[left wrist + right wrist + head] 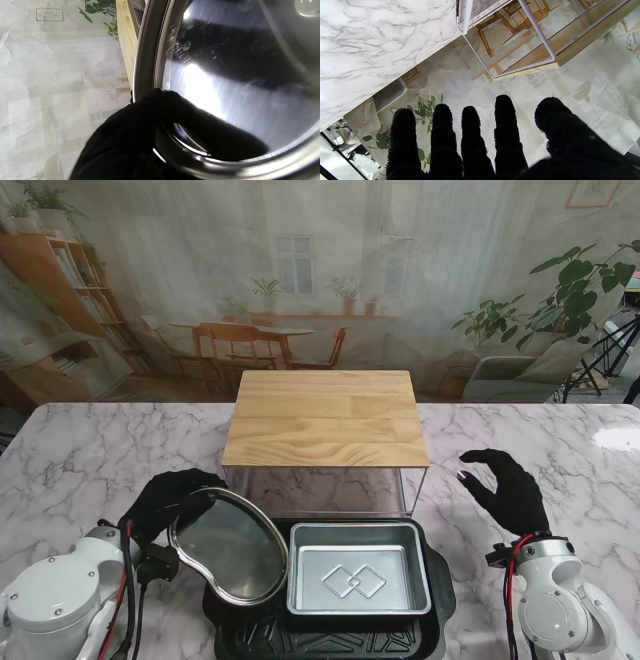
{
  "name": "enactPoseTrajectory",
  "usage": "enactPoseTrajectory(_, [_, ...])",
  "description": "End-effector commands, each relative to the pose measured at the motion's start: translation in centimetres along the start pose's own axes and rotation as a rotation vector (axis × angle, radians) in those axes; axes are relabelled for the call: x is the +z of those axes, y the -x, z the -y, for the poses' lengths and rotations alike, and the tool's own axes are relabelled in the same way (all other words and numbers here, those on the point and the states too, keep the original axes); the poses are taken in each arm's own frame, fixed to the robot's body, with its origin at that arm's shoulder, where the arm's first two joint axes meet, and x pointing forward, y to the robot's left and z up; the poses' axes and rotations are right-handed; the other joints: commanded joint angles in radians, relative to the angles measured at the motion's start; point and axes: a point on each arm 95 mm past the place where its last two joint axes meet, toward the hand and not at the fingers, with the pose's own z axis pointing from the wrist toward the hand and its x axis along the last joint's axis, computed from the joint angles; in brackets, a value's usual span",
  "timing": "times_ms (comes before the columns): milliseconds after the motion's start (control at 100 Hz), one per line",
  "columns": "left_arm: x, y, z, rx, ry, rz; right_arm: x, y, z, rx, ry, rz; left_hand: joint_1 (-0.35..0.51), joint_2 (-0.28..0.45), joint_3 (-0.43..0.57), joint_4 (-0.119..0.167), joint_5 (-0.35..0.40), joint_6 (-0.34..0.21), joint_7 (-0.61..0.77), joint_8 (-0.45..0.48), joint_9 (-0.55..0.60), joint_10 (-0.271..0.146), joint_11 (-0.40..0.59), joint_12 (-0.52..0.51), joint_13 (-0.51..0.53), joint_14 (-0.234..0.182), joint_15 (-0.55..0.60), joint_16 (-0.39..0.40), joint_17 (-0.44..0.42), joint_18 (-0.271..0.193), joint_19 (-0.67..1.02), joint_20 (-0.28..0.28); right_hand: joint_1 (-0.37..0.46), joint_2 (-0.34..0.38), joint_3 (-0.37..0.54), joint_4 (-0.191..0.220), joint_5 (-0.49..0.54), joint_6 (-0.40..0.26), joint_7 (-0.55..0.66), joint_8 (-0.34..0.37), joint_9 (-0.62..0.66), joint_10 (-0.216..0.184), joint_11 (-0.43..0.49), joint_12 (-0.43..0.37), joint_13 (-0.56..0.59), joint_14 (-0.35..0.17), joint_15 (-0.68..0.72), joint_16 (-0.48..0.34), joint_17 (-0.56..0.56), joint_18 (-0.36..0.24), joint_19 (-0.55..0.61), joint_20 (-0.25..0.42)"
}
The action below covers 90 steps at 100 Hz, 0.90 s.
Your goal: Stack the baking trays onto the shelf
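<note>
My left hand, in a black glove, is shut on the rim of an oval steel tray, which is lifted and tilted over the left end of a black tray. The left wrist view is filled by the oval tray with my gloved fingers over its edge. A rectangular silver tray lies inside the black tray. The wooden-topped shelf on white wire legs stands just beyond them. My right hand hovers open to the right of the shelf, holding nothing.
White marble table spreads to both sides of the shelf. The space under the shelf top is open between its thin legs. A printed room backdrop hangs behind the table's far edge.
</note>
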Motion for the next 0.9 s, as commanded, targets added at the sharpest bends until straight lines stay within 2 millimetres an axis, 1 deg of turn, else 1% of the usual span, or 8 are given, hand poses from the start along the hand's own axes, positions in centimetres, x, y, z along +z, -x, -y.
enactPoseTrajectory(0, [0.3,-0.4,-0.8,-0.006,0.024,-0.015,-0.1,0.1,0.1,0.005,-0.002,0.004,0.021,0.092,0.066,0.024,0.075,0.008,0.125,0.037,-0.008,0.006,0.024,0.008,0.045,0.015,0.046,0.002,0.03,-0.056,0.032,0.005,0.04,0.041,-0.024,0.015,-0.039,-0.025,0.002,-0.011,-0.019,-0.008,0.015,0.001,-0.002,-0.017,-0.033,-0.013,-0.008,-0.03,0.001,-0.006])
enactPoseTrajectory(130, [0.8,-0.6,-1.7,-0.008,0.036,-0.005,-0.2,0.2,0.0,0.007,0.002,0.003,0.021,0.094,0.065,0.025,0.074,0.006,0.126,0.036,-0.008,-0.012,0.027,0.01,0.045,0.014,0.047,0.002,0.03,-0.058,0.032,0.005,0.04,0.04,-0.025,0.015,-0.039,-0.024,0.003,-0.011,-0.02,-0.007,0.015,0.001,-0.003,-0.017,-0.033,-0.013,-0.008,-0.029,0.001,-0.007])
enactPoseTrajectory(430, [2.4,-0.9,-3.9,-0.039,0.074,0.02,-0.2,0.3,0.0,0.013,0.003,0.001,0.022,0.096,0.062,0.026,0.069,0.007,0.129,0.034,-0.011,-0.012,0.028,0.008,0.042,0.015,0.046,0.001,0.026,-0.061,0.031,0.004,0.048,0.046,-0.026,0.015,-0.037,-0.024,0.003,-0.011,-0.019,-0.009,0.015,0.001,-0.003,-0.018,-0.033,-0.013,-0.007,-0.03,0.001,-0.007])
enactPoseTrajectory(480, [2.6,-1.0,-4.2,-0.043,0.076,0.02,-0.2,0.3,0.0,0.014,0.003,0.001,0.022,0.095,0.061,0.026,0.069,0.007,0.129,0.034,-0.012,0.001,0.027,0.006,0.042,0.014,0.046,0.0,0.026,-0.061,0.031,0.004,0.05,0.046,-0.026,0.015,-0.037,-0.025,0.003,-0.011,-0.02,-0.006,0.015,0.001,-0.003,-0.018,-0.034,-0.013,-0.008,-0.03,0.001,-0.007])
enactPoseTrajectory(560, [2.8,-1.2,-4.7,-0.05,0.08,0.016,-0.2,0.3,0.0,0.014,0.003,0.001,0.022,0.097,0.06,0.026,0.068,0.007,0.128,0.033,-0.014,-0.012,0.027,0.006,0.041,0.015,0.045,0.0,0.026,-0.061,0.031,0.004,0.05,0.047,-0.026,0.015,-0.038,-0.025,0.003,-0.011,-0.02,-0.006,0.015,0.001,-0.004,-0.017,-0.034,-0.014,-0.008,-0.03,0.001,-0.007])
enactPoseTrajectory(610, [3.1,-1.3,-5.1,-0.053,0.085,0.015,-0.1,0.3,0.0,0.013,0.002,0.001,0.023,0.097,0.058,0.026,0.067,0.007,0.128,0.032,-0.015,0.003,0.025,0.004,0.04,0.013,0.044,-0.001,0.025,-0.062,0.03,0.004,0.051,0.047,-0.026,0.015,-0.037,-0.025,0.003,-0.011,-0.017,-0.008,0.016,0.001,-0.002,-0.018,-0.033,-0.013,-0.008,-0.03,0.001,-0.007])
enactPoseTrajectory(660, [3.2,-1.4,-5.5,-0.055,0.093,0.018,-0.1,0.3,0.0,0.013,0.001,0.001,0.023,0.098,0.058,0.026,0.066,0.006,0.127,0.031,-0.015,-0.013,0.026,0.005,0.04,0.013,0.044,-0.001,0.025,-0.063,0.03,0.004,0.051,0.048,-0.027,0.015,-0.037,-0.025,0.003,-0.011,-0.018,-0.009,0.016,0.001,-0.002,-0.018,-0.033,-0.013,-0.008,-0.03,0.001,-0.007])
enactPoseTrajectory(890, [3.8,-1.4,-6.9,-0.066,0.109,0.036,-0.1,0.3,0.0,0.014,0.002,0.002,0.024,0.099,0.055,0.027,0.067,0.008,0.127,0.028,-0.017,-0.011,0.027,0.002,0.039,0.012,0.042,-0.002,0.024,-0.067,0.027,0.003,0.054,0.049,-0.029,0.015,-0.037,-0.024,0.004,-0.011,-0.02,-0.007,0.015,0.0,-0.003,-0.018,-0.033,-0.013,-0.008,-0.03,0.001,-0.007])
